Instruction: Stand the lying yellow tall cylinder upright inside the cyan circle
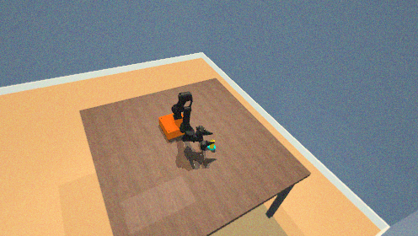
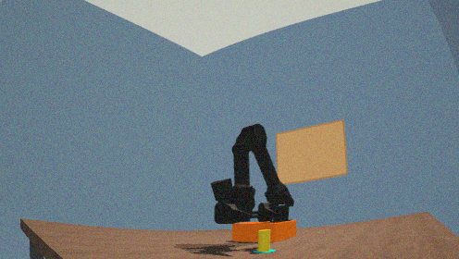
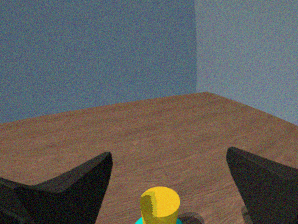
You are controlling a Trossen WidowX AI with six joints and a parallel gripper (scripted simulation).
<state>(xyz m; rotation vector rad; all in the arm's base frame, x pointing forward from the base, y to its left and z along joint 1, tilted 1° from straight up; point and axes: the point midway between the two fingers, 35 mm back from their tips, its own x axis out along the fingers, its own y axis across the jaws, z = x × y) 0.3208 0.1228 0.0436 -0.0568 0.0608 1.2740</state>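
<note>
The yellow tall cylinder (image 1: 212,146) (image 2: 264,240) (image 3: 162,202) stands upright on the cyan circle (image 1: 211,149) (image 2: 271,251) (image 3: 139,221). In the exterior view its foot is within the circle's outline. The wrist view shows its top and upper side at the bottom edge, with only a little of the circle beside it. The gripper (image 1: 213,138) (image 2: 254,215) (image 3: 169,153) is wide open with nothing between its fingers. It is above the cylinder's top and apart from it. The cylinder's foot is cut off in the wrist view.
The arm's orange base (image 1: 168,127) (image 2: 244,232) stands on the brown wooden table (image 1: 249,181) (image 2: 352,238) (image 3: 65,145), behind the cylinder in the exterior view. The arm's shadow falls on the table beside the circle. A table corner and the walls show beyond the fingers in the wrist view.
</note>
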